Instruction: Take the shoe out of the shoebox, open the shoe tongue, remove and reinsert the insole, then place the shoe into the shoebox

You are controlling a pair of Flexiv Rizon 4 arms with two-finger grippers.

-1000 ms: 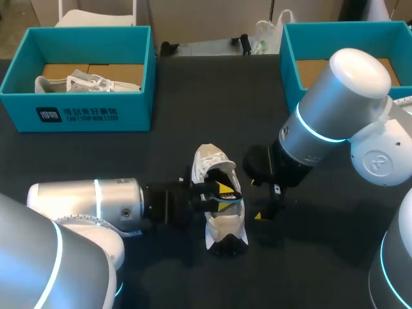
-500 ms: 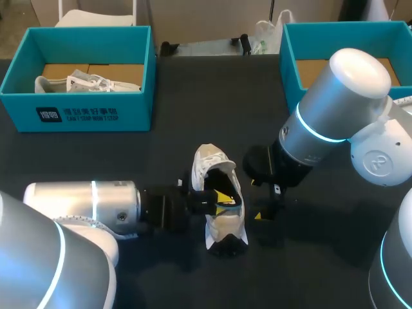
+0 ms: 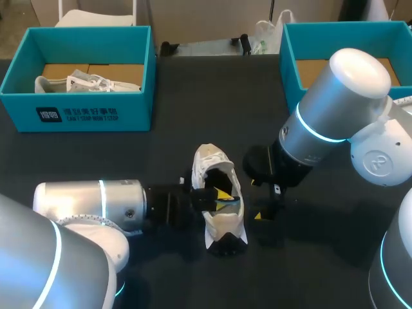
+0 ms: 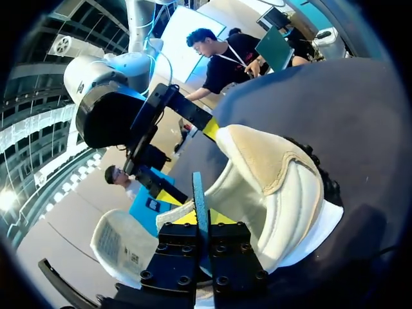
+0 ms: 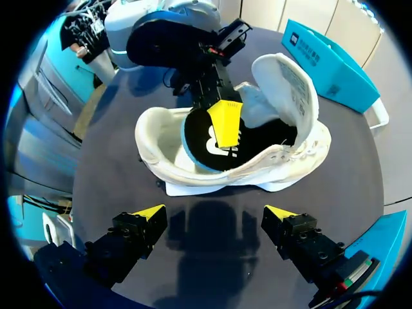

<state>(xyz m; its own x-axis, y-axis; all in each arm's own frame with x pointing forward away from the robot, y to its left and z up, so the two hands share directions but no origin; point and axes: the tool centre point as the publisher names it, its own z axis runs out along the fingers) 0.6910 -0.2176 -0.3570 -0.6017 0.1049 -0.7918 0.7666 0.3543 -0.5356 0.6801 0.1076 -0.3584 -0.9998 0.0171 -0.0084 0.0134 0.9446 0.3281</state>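
Your left gripper (image 4: 201, 217): fingers pinched on the insole (image 5: 252, 148) edge inside the shoe (image 3: 219, 224); your right gripper (image 5: 215, 212): fingers spread wide, holding nothing, shoe just ahead.

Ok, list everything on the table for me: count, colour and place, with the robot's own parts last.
table: one, black, under everything.
left shoebox: one, teal, back left corner of the table.
right shoebox: one, teal, back right corner; bare cardboard floor shows inside.
second shoe: one, pale grey-white, lying in the left shoebox.
open shoe: one, white, in the middle of the table, tongue folded back.
insole: one, black with a teal edge, partly in the open shoe, held by one end.
left gripper: one, black with yellow tips, shut on the insole's edge.
right gripper: one, black with yellow tips, open, beside the open shoe, not touching it.
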